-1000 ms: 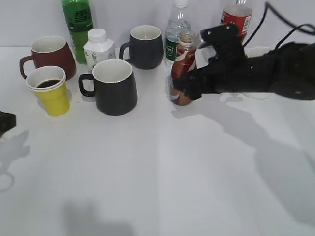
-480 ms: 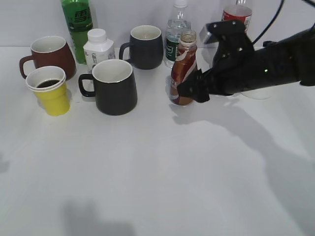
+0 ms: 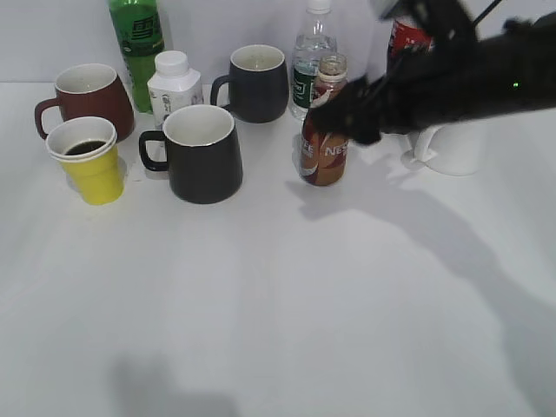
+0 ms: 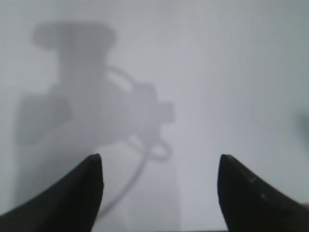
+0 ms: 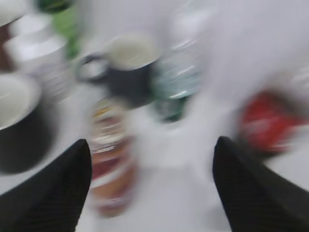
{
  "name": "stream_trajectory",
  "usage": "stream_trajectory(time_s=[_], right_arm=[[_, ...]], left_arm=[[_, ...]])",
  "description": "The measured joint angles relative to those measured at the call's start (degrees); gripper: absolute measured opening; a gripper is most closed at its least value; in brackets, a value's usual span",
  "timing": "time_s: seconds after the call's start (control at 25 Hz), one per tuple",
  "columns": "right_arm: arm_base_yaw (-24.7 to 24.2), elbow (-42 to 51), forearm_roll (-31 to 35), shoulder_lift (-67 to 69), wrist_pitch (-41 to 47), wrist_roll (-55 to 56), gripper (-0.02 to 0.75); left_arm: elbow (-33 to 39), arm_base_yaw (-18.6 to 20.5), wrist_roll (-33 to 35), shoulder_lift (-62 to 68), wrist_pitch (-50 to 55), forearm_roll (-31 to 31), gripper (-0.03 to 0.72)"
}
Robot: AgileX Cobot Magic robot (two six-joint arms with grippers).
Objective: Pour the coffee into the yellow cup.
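right gripper [image 5: 149,188] jaws apart, holding nothing, raised just right of the coffee [image 3: 325,130], which stands upright on the table [image 3: 287,304]. left gripper [image 4: 159,193] jaws apart over bare table. yellow cup [image 3: 87,162] far left, dark liquid inside.

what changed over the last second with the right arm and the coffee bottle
The right gripper rose beside the coffee, jaws open. The bottle stays upright in the same spot, its label now showing, and a white mug is uncovered behind. The yellow cup, already holding dark liquid, and the other mugs and bottles did not move.
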Motion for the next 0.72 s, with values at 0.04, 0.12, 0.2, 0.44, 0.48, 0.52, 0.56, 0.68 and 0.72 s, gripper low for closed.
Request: stream_trajectory(time_s=[0.04,0.12,0.2,0.44,0.48,0.52,0.56,0.68,0.72], right_arm=[[0.0,0.0,-0.1,-0.8,1.9,-1.7,0.587],[0.0,0.0,-0.1,-2.9,6.9,-3.7,0.587],[-0.1,0.0,0.0,-5.3,12.8,-5.3,0.587],[-0.1,4.3,0.0,-12.6,28.4,-12.0,0.587],[-0.1,6.2,0.0,-14.1,30.2,-12.4,0.587],[-0.1,7.8,0.4,-15.5,31.2,-12.6,0.587],[-0.1,9.9,0.4,-17.3,31.0,-12.8,0.587],[-0.1,16.1,0.0,-24.4,24.0,-12.3,0.587],[-0.1,17.7,0.0,-26.5,20.5,-10.9,0.587]], left_arm=[[0.0,0.0,0.5,-1.4,1.5,0.0,0.565],[0.0,0.0,1.0,-3.5,3.0,0.0,0.565],[0.0,0.0,1.2,-5.5,3.4,0.0,0.565],[0.0,0.0,1.4,-14.2,3.6,-1.2,0.565],[0.0,0.0,1.4,-16.0,3.6,-1.7,0.565],[0.0,0.0,1.4,-17.9,3.6,-1.9,0.565],[0.0,0.0,1.4,-19.4,3.6,-2.0,0.565],[0.0,0.0,2.5,-23.9,3.8,-1.9,0.565],[0.0,0.0,3.0,-25.2,3.8,-1.9,0.565]])
